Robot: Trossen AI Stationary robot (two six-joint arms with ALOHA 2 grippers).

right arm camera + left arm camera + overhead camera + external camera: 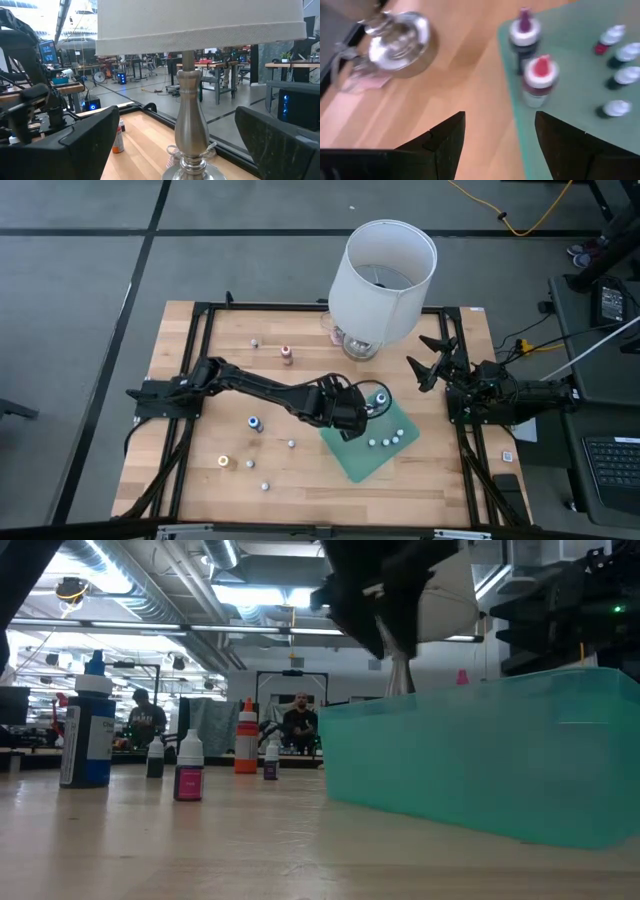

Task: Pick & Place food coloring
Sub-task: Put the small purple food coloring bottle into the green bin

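Note:
A green bin stands on the wooden table right of the middle. In it stand several tiny food coloring bottles: a purple-topped one (pixel 524 34), a red-topped one (pixel 538 80) and white-capped ones (pixel 625 76). More bottles stand loose on the wood, among them a blue one (pixel 254 423), a reddish one (pixel 287 355) and a yellow one (pixel 226 463). My left gripper (pixel 500 117) hovers open over the bin's far-left corner (pixel 372 402), short of the two nearest bottles, with nothing between its fingers. My right gripper (pixel 432 360) waits open at the right edge.
A lamp with a big white shade (pixel 385 265) and a metal base (pixel 400 42) stands at the table's far edge, close to the left gripper. A dark frame (pixel 200 315) rims the table. In the low view the bin's side (pixel 480 770) fills the right half.

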